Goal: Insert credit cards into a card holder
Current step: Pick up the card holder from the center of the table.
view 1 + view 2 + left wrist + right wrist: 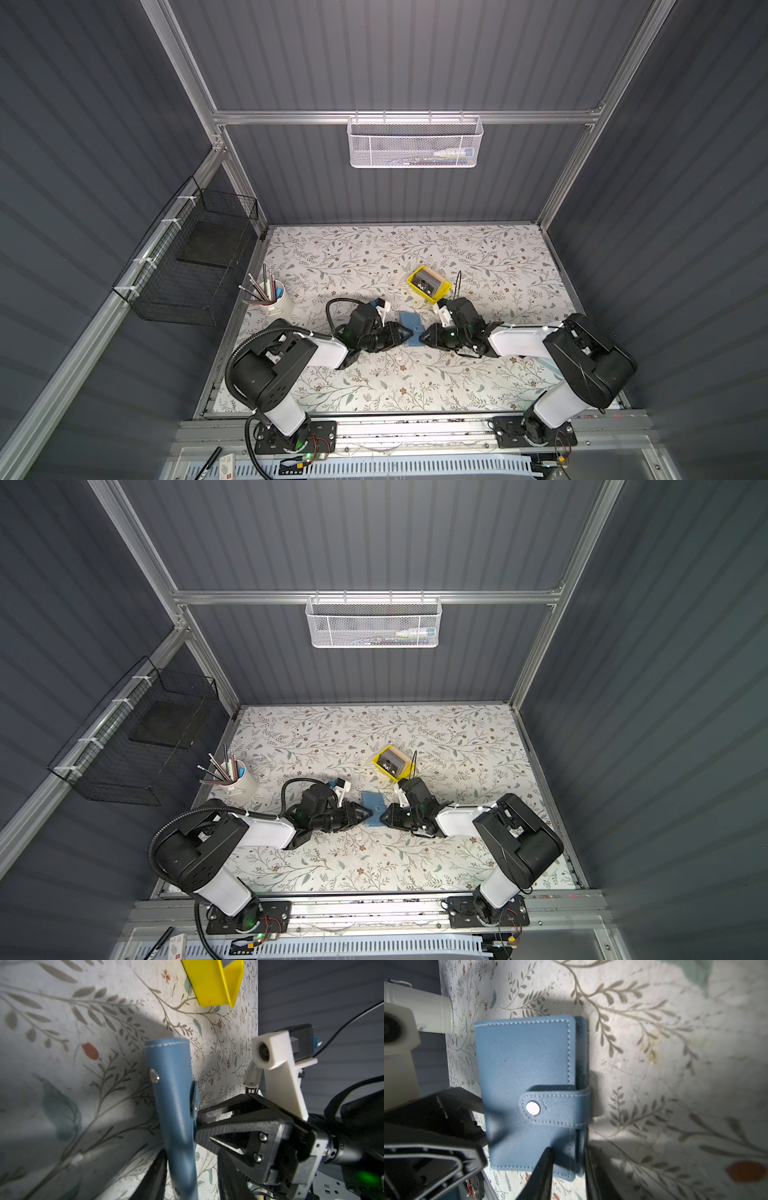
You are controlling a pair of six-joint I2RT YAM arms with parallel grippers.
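A small blue leather-like card holder (409,327) with white stitching is seen just below the centre of the frame in both top views, between the tips of the two arms and over the floral-patterned tabletop (365,257); whether it rests on the tabletop or is held just clear of it cannot be told. The left gripper (404,332) is positioned at the spine edge, on the left of the card holder in the frame; in the left wrist view its jaws are seen apart, astride the card holder (172,1095), with one finger (153,1178) against it and a sliver of tabletop shown between it and the other finger. The right gripper (424,332) is positioned on the right; in the right wrist view its jaws are clamped on the open edge, one finger (544,1167) being laid over the cover beside the snap tab strap (560,1105), which is fastened shut. Thin black rectangular credit cards (428,281) with white lettering are held in a yellow plastic tray (443,290), above and right of the card holder in the frame and apart from it. A white cup of pens (279,305) is stood at the left edge of the tabletop.
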